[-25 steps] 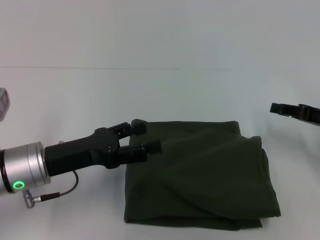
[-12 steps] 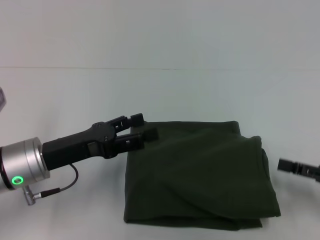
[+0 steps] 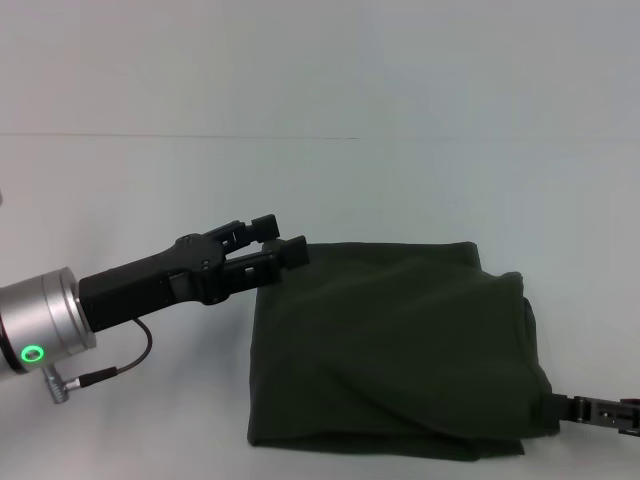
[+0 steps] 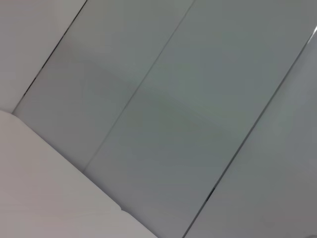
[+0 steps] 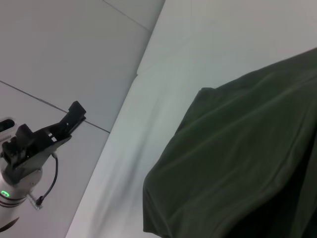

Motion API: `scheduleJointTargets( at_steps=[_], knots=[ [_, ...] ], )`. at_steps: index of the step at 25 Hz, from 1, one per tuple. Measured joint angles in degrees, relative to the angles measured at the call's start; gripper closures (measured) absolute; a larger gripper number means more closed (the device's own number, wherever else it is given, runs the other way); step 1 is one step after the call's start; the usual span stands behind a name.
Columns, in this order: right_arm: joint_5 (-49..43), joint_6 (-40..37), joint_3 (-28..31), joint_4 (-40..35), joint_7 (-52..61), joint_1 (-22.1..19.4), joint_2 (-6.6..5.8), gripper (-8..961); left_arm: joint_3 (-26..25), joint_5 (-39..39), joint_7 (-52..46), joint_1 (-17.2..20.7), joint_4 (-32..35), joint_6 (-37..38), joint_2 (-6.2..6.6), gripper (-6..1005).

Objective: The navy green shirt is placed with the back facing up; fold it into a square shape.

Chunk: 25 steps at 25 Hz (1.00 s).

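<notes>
Head view showed the navy green shirt (image 3: 395, 345) folded roughly square on the white counter (image 3: 400, 190). Left claw (image 3: 279, 240) hovered released at its far-left corner; right claw (image 3: 598, 411), can't tell.

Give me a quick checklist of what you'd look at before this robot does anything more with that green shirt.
1. navy green shirt folded into a compact, roughly square bundle: ok, though the right edge bulges.
2. Shirt lying fully on the white table: ok.
3. left gripper free of cloth: ok, open at the shirt's far left corner, holding nothing.
4. right gripper state: cannot tell, only a sliver shows by the shirt's near right corner.
5. Creases smoothed: not ok, diagonal folds cross the top layer.
</notes>
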Motion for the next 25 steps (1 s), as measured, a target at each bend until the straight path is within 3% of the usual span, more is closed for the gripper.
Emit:
scheduleJointTargets(
  at_steps=[8,16,22,25],
  knots=[
    [-0.21,0.37,-0.37,-0.01,-0.39,1.43,1.03,118,0.4,-0.01,0.14,-0.02,0.11,-1.57,-0.02,132],
    [-2.05,1.58,-0.71,-0.31,-1.21,1.59,1.21,156,0.44,-0.01,0.18,0.0,0.0,-1.93,-0.06,135],
    [-2.21,1.73,-0.81,-0.03,-1.8,1.59,1.21,387,0.48,-0.01,0.25,-0.16,-0.07,-2.14,-0.08,137],
    [-2.21,1.64,-0.82,-0.02,-1.88,1.59,1.21,641,0.53,-0.01,0.28,-0.23,-0.11,-2.26,-0.14,139]
  ],
)
